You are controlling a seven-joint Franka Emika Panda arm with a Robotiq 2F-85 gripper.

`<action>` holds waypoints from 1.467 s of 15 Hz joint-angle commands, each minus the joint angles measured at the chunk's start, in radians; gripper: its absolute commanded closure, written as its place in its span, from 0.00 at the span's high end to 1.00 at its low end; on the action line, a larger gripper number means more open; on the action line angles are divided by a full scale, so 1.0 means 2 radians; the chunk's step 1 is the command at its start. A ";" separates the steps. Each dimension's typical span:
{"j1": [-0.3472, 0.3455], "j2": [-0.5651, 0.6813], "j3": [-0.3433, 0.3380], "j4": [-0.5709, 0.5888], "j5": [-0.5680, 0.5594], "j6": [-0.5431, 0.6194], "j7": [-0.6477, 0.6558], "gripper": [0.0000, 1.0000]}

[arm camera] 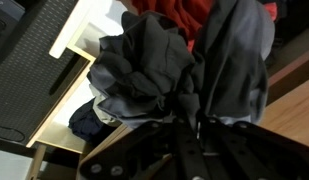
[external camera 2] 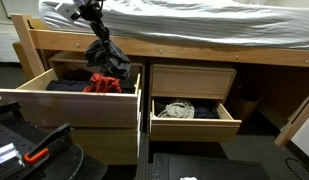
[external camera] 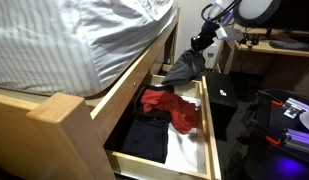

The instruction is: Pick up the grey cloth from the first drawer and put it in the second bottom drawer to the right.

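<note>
The grey cloth [external camera: 184,67] hangs from my gripper [external camera: 199,44] above the far end of the open first drawer [external camera: 209,120]. In an exterior view the cloth [external camera 2: 107,55] dangles over that drawer [external camera 2: 64,100], under the gripper [external camera 2: 97,33]. In the wrist view the cloth [arm camera: 174,65] fills the middle of the frame, pinched between the shut fingers [arm camera: 189,128]. The second bottom drawer [external camera 2: 194,122] stands open to the right, holding a light crumpled item [external camera 2: 176,109].
A red cloth [external camera: 172,106] and dark clothes [external camera: 146,138] lie in the first drawer, on a white lining. The bed with a striped mattress [external camera 2: 194,25] overhangs both drawers. Black equipment [external camera 2: 29,150] stands near the drawer front.
</note>
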 commanded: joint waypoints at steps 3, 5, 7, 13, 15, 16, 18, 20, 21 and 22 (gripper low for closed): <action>-0.061 0.052 -0.001 0.041 0.030 -0.011 -0.020 0.02; -0.089 0.058 0.017 0.052 0.035 -0.014 -0.029 0.02; -0.119 0.062 0.043 0.057 0.047 -0.010 -0.041 0.02; -0.208 0.147 0.107 0.093 0.102 0.039 -0.040 0.02; -0.239 0.188 0.114 0.118 0.110 0.046 -0.029 0.02; -0.247 0.214 0.111 0.133 0.110 0.045 -0.022 0.02; -0.275 0.256 0.121 0.160 0.110 0.045 -0.012 0.02; -0.303 0.277 0.132 0.185 0.085 0.039 0.004 0.02; -0.336 0.265 0.163 0.193 0.080 0.044 -0.008 0.02; -0.376 0.250 0.201 0.199 0.077 0.053 -0.021 0.02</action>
